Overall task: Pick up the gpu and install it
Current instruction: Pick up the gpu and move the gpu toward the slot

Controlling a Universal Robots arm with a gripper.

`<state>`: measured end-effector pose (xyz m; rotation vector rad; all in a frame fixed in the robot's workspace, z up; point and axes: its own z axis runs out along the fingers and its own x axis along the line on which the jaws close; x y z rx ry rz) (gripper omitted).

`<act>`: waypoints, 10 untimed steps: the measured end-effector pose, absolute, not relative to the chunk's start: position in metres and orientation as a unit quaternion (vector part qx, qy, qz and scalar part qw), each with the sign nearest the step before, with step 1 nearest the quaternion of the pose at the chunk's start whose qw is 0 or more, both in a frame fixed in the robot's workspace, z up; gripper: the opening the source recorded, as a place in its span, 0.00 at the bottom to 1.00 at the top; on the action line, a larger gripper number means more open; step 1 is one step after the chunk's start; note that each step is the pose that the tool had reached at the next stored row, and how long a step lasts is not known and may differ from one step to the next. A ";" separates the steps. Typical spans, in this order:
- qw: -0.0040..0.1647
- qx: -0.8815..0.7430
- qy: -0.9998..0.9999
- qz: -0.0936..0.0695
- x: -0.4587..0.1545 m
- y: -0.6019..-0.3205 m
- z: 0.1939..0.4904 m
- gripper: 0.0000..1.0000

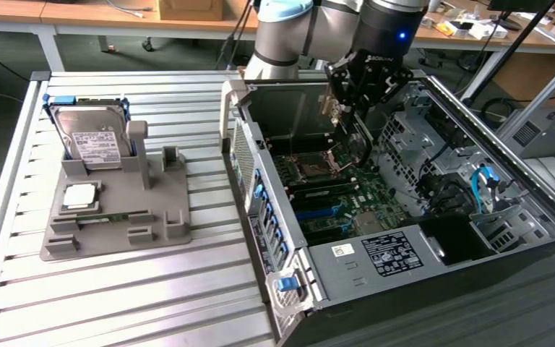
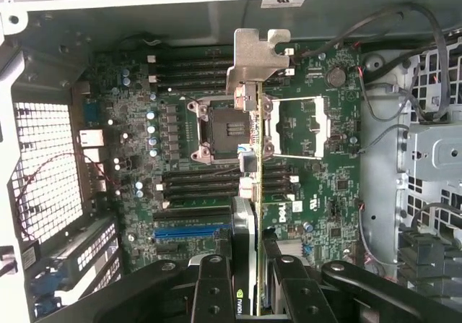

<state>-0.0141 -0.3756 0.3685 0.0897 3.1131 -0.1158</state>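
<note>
**Gpu held edge-on over the open case**

The gripper (image 2: 251, 283) has the gpu (image 2: 245, 225) clamped between its two black fingers (image 2: 213, 288), which are closed against the card's flat sides. In the wrist view the card is seen along its thin edge. It reaches sideways from the fingers over the motherboard (image 2: 321, 193), and its silver-grey bracket (image 2: 257, 57) is at the far end. The card lines up over the CPU socket (image 2: 228, 128) and the open socket frame (image 2: 303, 126) beside it. The black slots and the blue slot (image 2: 191, 230) run across the card's line. The bracket end does not touch the board.

In the exterior view the gripper (image 1: 367, 90) hangs at the far end of the open computer case (image 1: 350, 269), above the motherboard (image 1: 335, 195).

Well apart from it, towards the exterior view's left, a grey holder (image 1: 113, 231) sits on the slatted metal table (image 1: 162, 303). The holder carries an upright hard drive (image 1: 92, 137), a square processor chip (image 1: 80, 195) and a narrow green memory stick (image 1: 104, 217).
</note>
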 end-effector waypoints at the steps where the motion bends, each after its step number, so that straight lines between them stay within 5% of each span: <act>1: 0.013 0.029 0.999 -0.037 -0.014 -0.376 0.368 0.27; 10: 0.012 0.029 0.999 -0.037 -0.011 -0.376 0.365 0.27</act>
